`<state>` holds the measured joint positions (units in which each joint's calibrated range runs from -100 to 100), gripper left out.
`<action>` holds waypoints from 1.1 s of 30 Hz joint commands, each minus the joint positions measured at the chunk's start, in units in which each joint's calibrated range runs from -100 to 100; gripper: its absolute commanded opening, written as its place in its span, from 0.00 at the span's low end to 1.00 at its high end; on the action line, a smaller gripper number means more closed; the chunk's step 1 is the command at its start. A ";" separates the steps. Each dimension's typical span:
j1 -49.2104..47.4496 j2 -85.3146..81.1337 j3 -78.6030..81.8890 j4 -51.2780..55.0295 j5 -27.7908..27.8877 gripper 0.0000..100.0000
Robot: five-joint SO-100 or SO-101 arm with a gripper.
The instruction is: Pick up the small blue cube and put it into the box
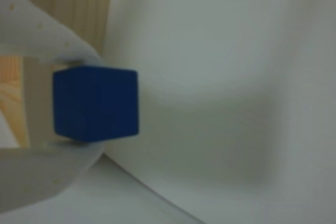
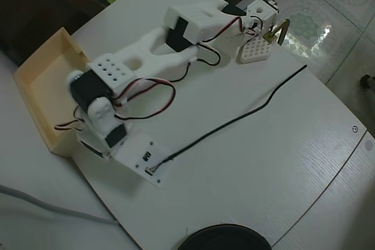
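Black cable across white table

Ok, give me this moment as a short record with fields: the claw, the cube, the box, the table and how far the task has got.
claw: shut on the small blue cube, white fingers above and below it in the wrist view
small blue cube: held between the fingers, not yet in the box
box: pale wood, looks empty where visible, at the table's left edge in the overhead view; arm beside it
table: white, black cable across it
stage: cube grasped, not placed
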<state>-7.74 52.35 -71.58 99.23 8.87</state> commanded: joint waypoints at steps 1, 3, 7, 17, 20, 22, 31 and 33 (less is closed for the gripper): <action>1.58 -1.97 -4.16 0.26 0.31 0.10; 2.32 -2.31 -5.43 0.26 0.94 0.10; 4.31 -3.49 -7.60 0.26 2.34 0.10; 13.52 -3.07 -14.39 -0.17 7.34 0.10; 16.10 -3.07 -14.84 -0.25 8.75 0.10; 17.73 -3.07 -14.84 -0.34 9.73 0.10; 22.96 -2.98 -14.48 -3.40 10.46 0.10; 23.03 -2.98 -14.39 -3.40 10.46 0.10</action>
<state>15.11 52.35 -83.71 96.76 19.08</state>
